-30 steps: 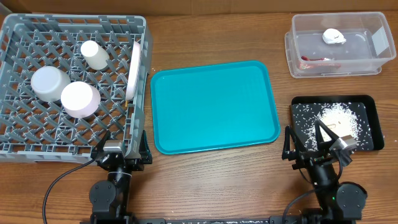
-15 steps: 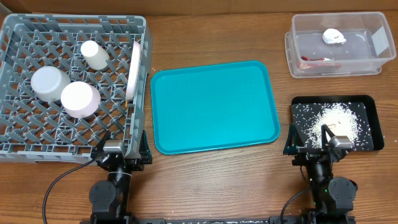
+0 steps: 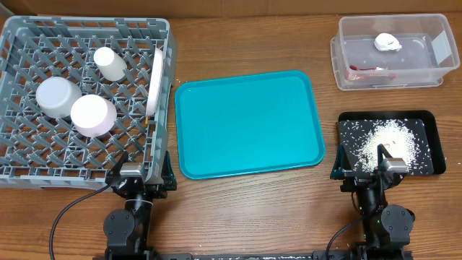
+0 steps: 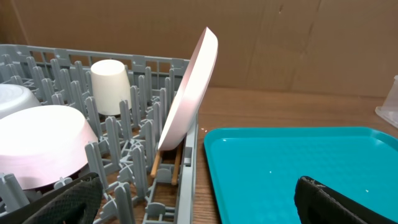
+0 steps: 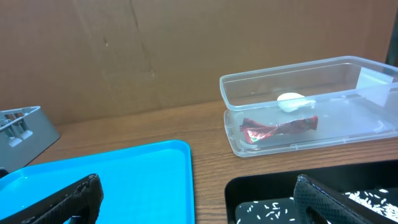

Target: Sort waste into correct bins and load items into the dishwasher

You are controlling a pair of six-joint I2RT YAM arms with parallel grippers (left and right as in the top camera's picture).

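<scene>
The grey dishwasher rack [image 3: 86, 25] at the left holds a white plate [image 3: 154, 83] standing on edge, a small white cup [image 3: 109, 63] and two upturned pale bowls [image 3: 58, 97] [image 3: 92, 115]. Wooden chopsticks [image 4: 163, 165] lie below the plate. The clear tub [image 3: 336, 54] holds the paper wad [image 3: 388, 42] and the red wrapper [image 3: 368, 71]. Rice bits [image 3: 390, 141] lie in the black tray [image 3: 386, 114]. My left gripper [image 3: 137, 177] is open by the rack's front corner. My right gripper [image 3: 368, 170] is open at the black tray's front edge. Both are empty.
A teal tray [image 3: 245, 123] with nothing on it lies in the middle of the wooden table, between the rack and the black tray. A brown cardboard wall [image 5: 155, 50] closes off the back of the table.
My right gripper has lowered a little at the black tray's front edge and straightened. The left arm has not moved.
</scene>
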